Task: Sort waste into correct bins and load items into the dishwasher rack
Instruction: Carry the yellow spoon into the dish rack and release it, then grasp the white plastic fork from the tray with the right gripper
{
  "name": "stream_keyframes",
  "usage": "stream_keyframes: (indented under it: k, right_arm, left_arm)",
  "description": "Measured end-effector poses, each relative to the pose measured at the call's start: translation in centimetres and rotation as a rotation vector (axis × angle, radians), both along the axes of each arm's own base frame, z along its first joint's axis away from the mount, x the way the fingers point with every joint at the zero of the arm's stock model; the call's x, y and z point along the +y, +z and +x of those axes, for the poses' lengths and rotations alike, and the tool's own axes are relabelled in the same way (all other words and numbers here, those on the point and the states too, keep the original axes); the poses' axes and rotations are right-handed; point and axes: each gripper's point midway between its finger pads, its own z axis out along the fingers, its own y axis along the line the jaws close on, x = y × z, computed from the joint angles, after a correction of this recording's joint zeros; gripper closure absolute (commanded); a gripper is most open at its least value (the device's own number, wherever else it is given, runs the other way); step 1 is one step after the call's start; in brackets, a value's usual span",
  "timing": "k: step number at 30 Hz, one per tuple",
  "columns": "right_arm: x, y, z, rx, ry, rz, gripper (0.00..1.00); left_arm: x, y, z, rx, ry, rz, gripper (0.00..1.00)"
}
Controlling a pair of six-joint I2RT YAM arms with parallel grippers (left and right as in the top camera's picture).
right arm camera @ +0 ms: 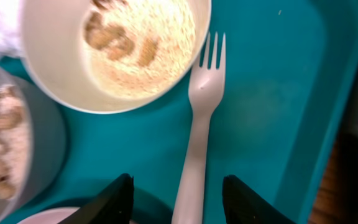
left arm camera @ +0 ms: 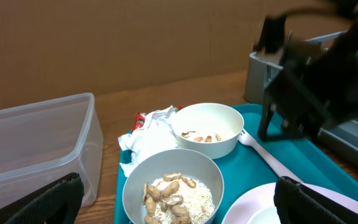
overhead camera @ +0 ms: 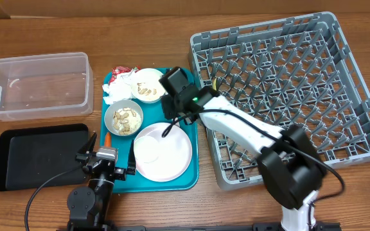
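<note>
On the teal tray [overhead camera: 188, 138] are two white bowls with beige scraps [overhead camera: 148, 85] [overhead camera: 124, 119], a pink plate [overhead camera: 166, 154], a crumpled napkin [overhead camera: 116, 92], a red wrapper [overhead camera: 122, 69] and an orange carrot tip [overhead camera: 108, 136]. My right gripper [right arm camera: 179, 186] is open, low over the tray, straddling the handle of a pale fork [right arm camera: 201, 118] beside the far bowl [right arm camera: 123, 43]. My left gripper [left arm camera: 179, 208] is open and empty, hovering near the peanut bowl [left arm camera: 173, 186]. The clear tub [overhead camera: 34, 83] and the black tray [overhead camera: 40, 157] lie at the left. The grey rack [overhead camera: 288, 96] is at the right.
The right arm [overhead camera: 236, 125] reaches from the front over the rack's near-left corner to the tray. A yellowish piece [overhead camera: 216, 83] shows in the rack near its left wall. The left arm reaches in from the front edge by the black tray.
</note>
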Motion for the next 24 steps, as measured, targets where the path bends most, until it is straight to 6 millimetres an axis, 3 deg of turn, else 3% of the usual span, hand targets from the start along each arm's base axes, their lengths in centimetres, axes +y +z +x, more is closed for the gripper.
stream_keyframes:
  k: [6,14,17,24]
  right_arm:
    - [-0.3,-3.4,0.1,0.037,-0.023,-0.040,0.54]
    - [0.2,-3.7,0.9,0.009,-0.031,-0.024,0.66]
    - [-0.3,-5.1,0.9,0.021,-0.042,-0.059,0.71]
    - [-1.3,-5.2,1.3,-0.005,-0.069,-0.108,0.82]
  left_arm:
    - [0.0,0.0,0.0,0.000,0.000,0.000,0.00]
    - [0.0,0.0,0.0,0.000,0.000,0.000,0.00]
    - [0.0,0.0,0.0,0.000,0.000,0.000,0.00]
    - [0.0,0.0,0.0,0.000,0.000,0.000,0.00]
